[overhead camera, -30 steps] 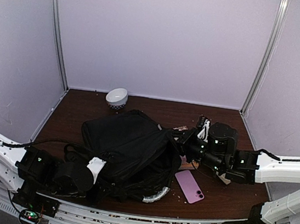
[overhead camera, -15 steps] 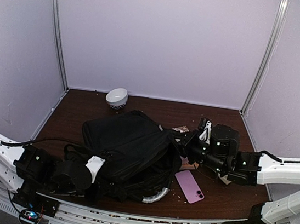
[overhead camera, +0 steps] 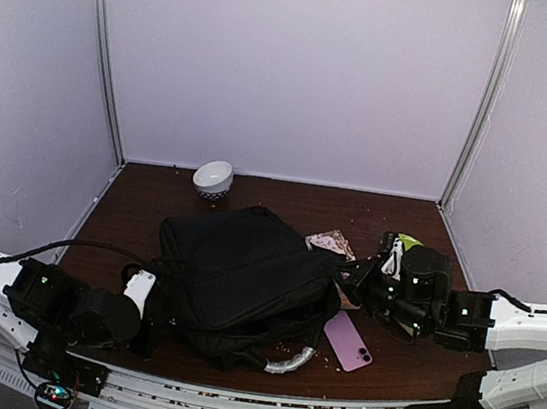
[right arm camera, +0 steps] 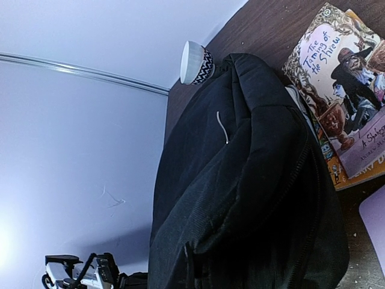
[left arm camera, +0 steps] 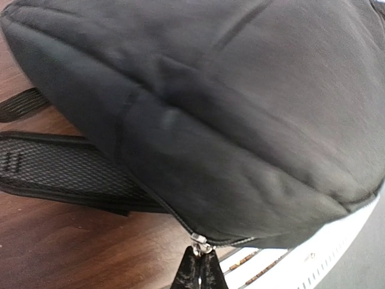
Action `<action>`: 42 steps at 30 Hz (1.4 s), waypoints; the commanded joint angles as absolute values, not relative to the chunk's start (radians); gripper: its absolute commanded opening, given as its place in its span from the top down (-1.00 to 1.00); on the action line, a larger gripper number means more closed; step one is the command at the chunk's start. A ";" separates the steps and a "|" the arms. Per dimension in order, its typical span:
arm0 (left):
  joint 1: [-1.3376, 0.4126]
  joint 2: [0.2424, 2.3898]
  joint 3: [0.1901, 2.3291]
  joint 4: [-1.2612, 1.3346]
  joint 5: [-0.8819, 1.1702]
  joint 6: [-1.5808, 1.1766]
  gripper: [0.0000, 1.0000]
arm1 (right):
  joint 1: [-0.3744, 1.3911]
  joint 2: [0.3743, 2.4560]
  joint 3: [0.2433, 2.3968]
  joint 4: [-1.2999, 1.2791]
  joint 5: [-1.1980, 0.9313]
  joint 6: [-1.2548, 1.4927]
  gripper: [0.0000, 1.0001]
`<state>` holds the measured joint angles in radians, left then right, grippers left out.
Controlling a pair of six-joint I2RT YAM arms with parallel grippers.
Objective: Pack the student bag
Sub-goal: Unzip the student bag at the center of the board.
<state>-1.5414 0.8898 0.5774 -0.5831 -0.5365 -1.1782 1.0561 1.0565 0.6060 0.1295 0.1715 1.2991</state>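
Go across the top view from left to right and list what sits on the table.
left tool → backpack → pink phone. The bowl and the book overlap the backpack's span, so both are left out.

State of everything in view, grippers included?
bag: lying flat, zip partly open
book: closed, flat, cover up
phone: flat, back up
bowl: upright
left gripper: shut on zip pull
right gripper: at bag, jaws unclear
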 commanded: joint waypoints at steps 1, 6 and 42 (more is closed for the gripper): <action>-1.479 0.862 0.558 -0.682 -0.594 -1.215 1.00 | 1.019 1.003 0.579 0.113 0.242 1.263 1.00; -1.452 0.848 0.591 -0.664 -0.574 -1.121 0.46 | 1.013 1.006 0.573 0.134 0.194 1.245 1.00; -1.296 1.477 1.224 -0.647 -0.422 -0.491 -0.89 | 0.986 1.195 0.837 0.211 -0.099 1.284 1.00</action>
<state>-1.3392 1.4502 1.1976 -0.6598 -0.4133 -0.5018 0.9901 1.1919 0.7738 0.1452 -0.0391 1.2873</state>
